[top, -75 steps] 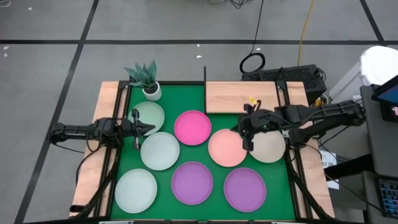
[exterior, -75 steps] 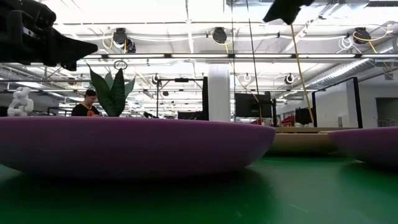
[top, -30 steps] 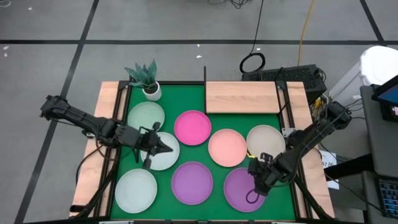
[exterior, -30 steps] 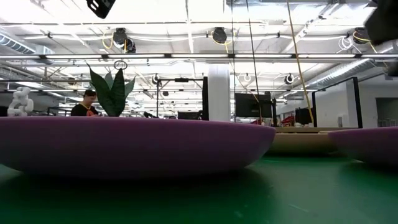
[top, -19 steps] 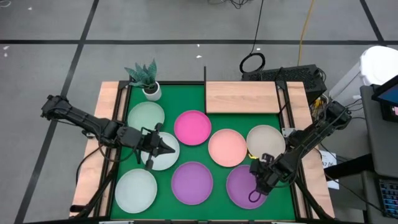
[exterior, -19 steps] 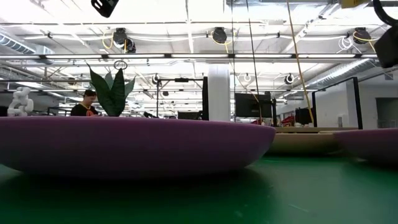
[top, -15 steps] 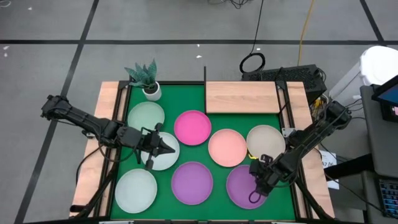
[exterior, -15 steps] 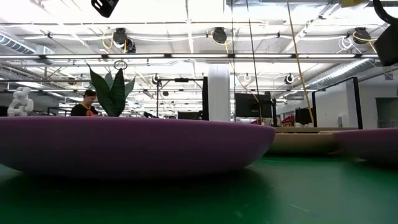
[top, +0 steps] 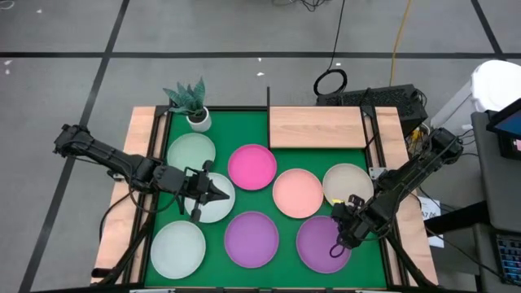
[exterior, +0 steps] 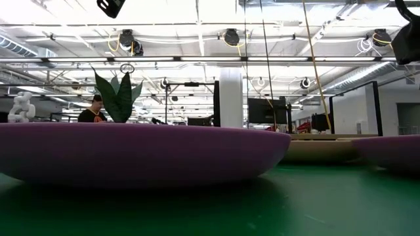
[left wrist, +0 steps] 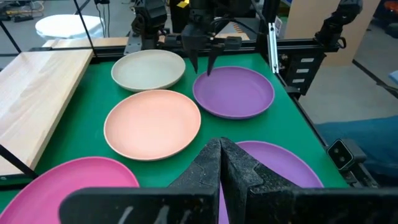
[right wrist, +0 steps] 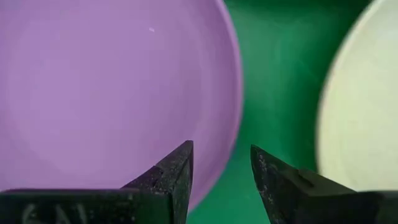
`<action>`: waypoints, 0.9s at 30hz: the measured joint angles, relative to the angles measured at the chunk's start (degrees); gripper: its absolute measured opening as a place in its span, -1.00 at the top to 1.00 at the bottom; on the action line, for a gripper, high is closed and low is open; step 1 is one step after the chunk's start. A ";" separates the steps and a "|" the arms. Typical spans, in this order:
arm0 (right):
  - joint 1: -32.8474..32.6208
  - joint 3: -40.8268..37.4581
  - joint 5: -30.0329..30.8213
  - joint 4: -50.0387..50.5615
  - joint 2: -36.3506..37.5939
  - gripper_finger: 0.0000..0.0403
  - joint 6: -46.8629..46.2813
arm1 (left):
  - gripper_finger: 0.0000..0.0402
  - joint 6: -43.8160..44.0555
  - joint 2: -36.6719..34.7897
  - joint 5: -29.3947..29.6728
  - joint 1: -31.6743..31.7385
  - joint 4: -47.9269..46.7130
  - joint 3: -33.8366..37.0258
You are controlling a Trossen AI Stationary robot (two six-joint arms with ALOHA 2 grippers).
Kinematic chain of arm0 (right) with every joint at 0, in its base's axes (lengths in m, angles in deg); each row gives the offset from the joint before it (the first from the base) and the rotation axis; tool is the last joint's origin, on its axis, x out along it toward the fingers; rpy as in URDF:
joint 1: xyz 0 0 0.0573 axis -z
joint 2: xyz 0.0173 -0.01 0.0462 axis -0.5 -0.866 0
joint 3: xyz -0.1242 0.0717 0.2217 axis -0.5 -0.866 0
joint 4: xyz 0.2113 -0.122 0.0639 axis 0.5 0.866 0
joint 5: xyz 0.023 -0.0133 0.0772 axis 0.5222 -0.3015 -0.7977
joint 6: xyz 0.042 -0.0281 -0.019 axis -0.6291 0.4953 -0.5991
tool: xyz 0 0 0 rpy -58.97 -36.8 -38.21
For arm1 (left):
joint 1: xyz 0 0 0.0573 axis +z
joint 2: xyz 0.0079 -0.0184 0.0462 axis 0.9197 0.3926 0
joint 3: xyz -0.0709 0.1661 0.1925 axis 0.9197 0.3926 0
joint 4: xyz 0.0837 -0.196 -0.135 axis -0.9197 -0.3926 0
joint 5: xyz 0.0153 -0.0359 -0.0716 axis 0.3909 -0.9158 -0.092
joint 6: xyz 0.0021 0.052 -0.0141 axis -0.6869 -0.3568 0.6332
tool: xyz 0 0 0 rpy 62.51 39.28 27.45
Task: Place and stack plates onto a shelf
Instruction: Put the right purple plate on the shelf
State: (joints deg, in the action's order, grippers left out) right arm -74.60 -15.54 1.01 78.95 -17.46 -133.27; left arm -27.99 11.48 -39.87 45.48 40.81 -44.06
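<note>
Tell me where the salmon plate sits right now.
In the high view the salmon plate lies on the green mat, right of centre, between the hot pink plate and the beige plate, just in front of the wooden shelf.

Bright overhead light (soft shadows), blurred close-ups
</note>
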 joint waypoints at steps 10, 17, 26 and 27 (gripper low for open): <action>-0.04 -6.84 -0.26 -10.89 -0.04 0.32 -1.27 | 0.98 -0.05 0.00 0.03 0.00 0.00 0.00; -0.02 -8.92 -1.69 -14.79 0.09 0.60 -6.11 | 0.98 -0.15 0.00 0.03 0.00 -0.01 0.00; 0.12 -8.90 -1.60 -19.29 0.02 0.95 -5.26 | 0.98 -0.61 0.00 0.17 0.00 0.00 0.00; 0.26 -8.76 -1.66 -19.26 0.02 0.96 -5.18 | 0.98 -0.61 0.00 0.45 0.00 0.00 0.00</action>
State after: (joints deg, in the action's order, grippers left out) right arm -74.34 -24.29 -0.65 59.69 -17.43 -138.45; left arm -28.60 11.48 -39.42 45.48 40.81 -44.06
